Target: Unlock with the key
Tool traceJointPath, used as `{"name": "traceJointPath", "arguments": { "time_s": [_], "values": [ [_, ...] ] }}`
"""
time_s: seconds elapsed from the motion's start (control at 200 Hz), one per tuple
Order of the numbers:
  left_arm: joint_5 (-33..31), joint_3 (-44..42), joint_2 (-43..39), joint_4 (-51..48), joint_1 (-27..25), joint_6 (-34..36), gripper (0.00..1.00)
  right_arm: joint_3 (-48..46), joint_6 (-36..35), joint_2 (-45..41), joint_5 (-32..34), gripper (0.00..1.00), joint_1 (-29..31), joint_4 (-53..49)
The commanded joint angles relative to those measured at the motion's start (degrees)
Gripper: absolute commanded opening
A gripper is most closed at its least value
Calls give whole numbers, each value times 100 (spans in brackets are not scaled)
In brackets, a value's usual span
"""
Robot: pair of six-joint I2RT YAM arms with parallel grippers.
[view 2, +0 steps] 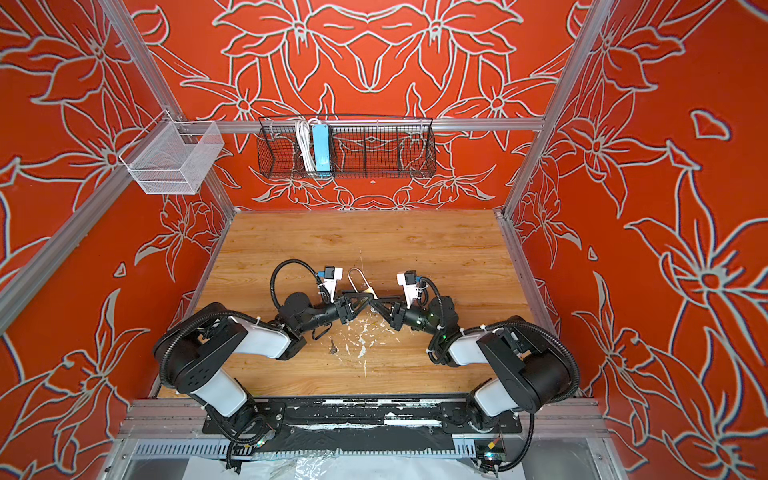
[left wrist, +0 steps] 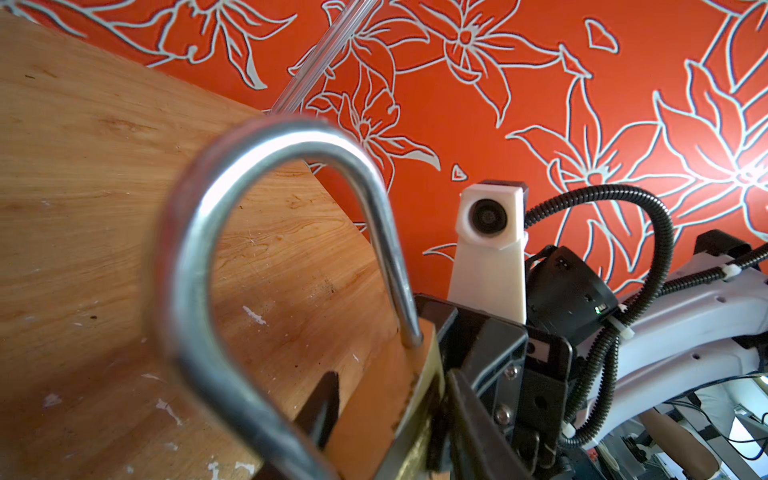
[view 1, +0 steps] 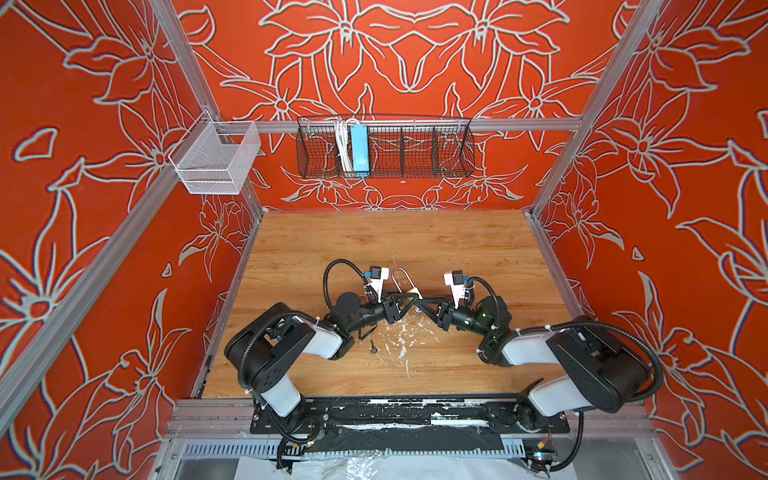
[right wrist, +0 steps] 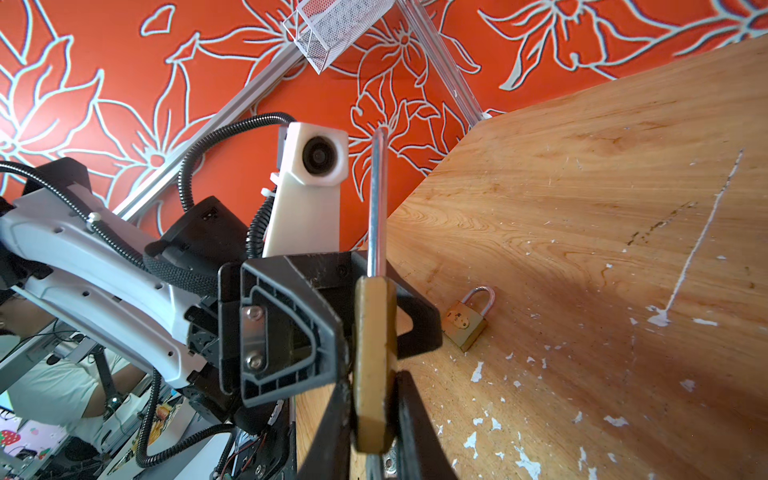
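- While both arms meet over the wooden table [view 1: 374,241], the brass padlock [right wrist: 372,353] hangs in the air between them. Its long steel shackle [left wrist: 291,131] points away from the robot's base.
- The right gripper [right wrist: 372,399] is clamped on the padlock's flat faces, low on the body, and that hold looks firm.
- The left gripper [view 1: 403,300] straddles the same body from the opposite side, closer to the shackle. Whether its jaws press on the brass or only bracket it, I cannot tell.
- The key [view 1: 374,347], as far as I can make out, sits in the held padlock's keyhole. It is on the base side of the padlock.
- A second, smaller padlock [right wrist: 465,322] lies on the table near the held one, with nothing touching it.
- The one shackle leg I can follow runs into the body, so I judge the lock not yet opened.
- My reading is that this is the holding step: the lock is shared or passed between grippers, and the key is already in the lock.
- Next, I'd say, one gripper must hold the padlock alone and steady, with the keyhole end left free, while the other turns the key.
- A key already in the keyway calls for a careful pinch on its head, then a turn.
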Motion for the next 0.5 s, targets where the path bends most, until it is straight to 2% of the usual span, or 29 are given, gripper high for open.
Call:
{"name": "traceJointPath", "arguments": {
  "time_s": [0.0,0.105,0.285,0.405,0.48,0.495],
  "values": [
    [256,-27,-269,303,-115,147,40,211,65,46,101,0,40,415],
    [264,-80,-430,302,-115,198,37,201,63,64,140,0,30,415],
    [273,-138,-560,294,-119,289,9,243,104,195,175,0,21,415],
    [341,-85,-484,292,-118,220,0,223,111,224,276,0,9,408],
    [316,-84,-468,284,-115,209,0,193,151,211,365,0,-30,398],
    [291,-97,-478,283,-115,217,0,184,157,210,381,5,-47,398]
  ]
}}
